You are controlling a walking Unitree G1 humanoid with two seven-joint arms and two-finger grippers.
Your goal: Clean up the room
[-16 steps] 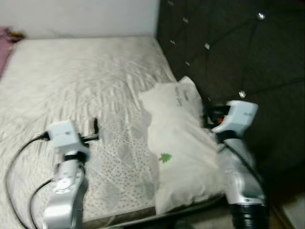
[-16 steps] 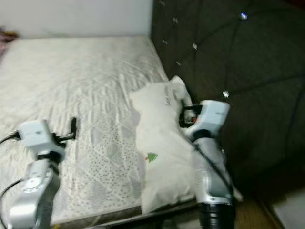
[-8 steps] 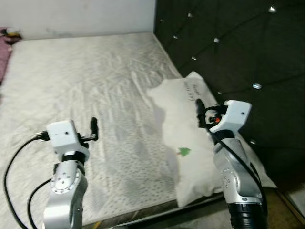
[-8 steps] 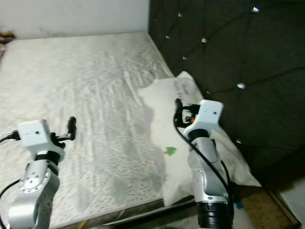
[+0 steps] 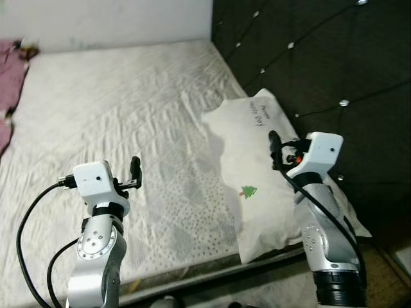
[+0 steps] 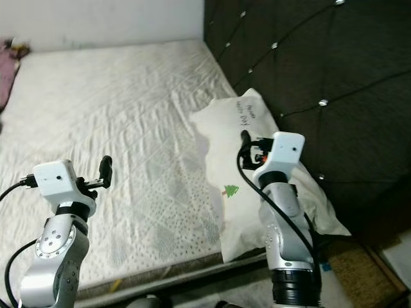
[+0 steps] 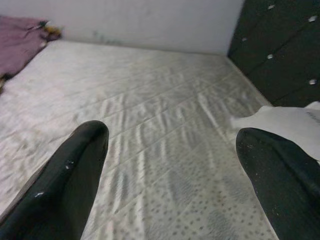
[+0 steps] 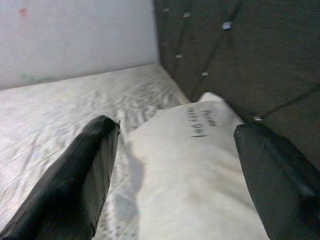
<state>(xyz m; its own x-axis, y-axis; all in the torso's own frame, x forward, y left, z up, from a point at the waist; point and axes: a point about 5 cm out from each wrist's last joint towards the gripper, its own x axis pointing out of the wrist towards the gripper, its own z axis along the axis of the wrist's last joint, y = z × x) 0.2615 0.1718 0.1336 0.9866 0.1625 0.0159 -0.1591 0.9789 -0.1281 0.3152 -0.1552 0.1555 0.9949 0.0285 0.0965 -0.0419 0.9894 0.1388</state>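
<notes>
A white pillow (image 5: 257, 173) with a small green tree print and dark handwriting lies flat on the mattress (image 5: 122, 109), against the dark tufted headboard (image 5: 321, 58). My right gripper (image 5: 274, 146) is held over the pillow's middle, open, with nothing between its fingers. In the right wrist view the pillow (image 8: 195, 170) lies just beyond the spread fingers (image 8: 85, 175). My left gripper (image 5: 134, 174) is raised over the bare mattress to the left of the pillow. It is open and empty, and the left wrist view shows quilted mattress (image 7: 165, 130) between its fingers.
A purple cloth (image 5: 9, 70) lies at the mattress's far left edge. A white wall (image 5: 109, 19) runs behind the bed. The mattress's near edge (image 5: 212, 273) is right in front of me. A strip of brownish floor (image 6: 359, 269) shows at the lower right, beside the headboard.
The whole view has shifted and sharpened, so the camera moved. The pillow now lies flatter, and my right gripper is over its middle instead of at its headboard-side edge.
</notes>
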